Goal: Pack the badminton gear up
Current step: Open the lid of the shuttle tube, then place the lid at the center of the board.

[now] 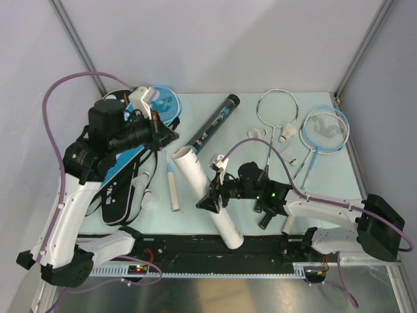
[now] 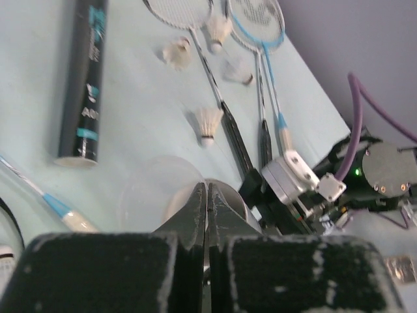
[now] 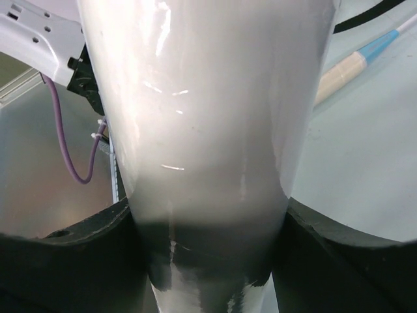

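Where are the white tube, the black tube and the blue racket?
white tube (image 1: 194, 176), top view, upper body.
black tube (image 1: 215, 122), top view, printed middle.
blue racket (image 1: 326, 128), top view, strung head.

Pale mint-green table (image 1: 326, 182). Black tube (image 1: 216, 122) with teal print; plain glossy white tube (image 1: 190, 168). 3 rackets: silver racket (image 1: 277, 107) with pale strings, blue racket (image 1: 326, 129) with a dark mark on its strings, another blue racket. White shuttlecocks (image 1: 287, 134). Blue cover (image 1: 168, 107) with white logo, black cover (image 1: 117, 199) with white lettering. Purple cables (image 2: 356, 124).
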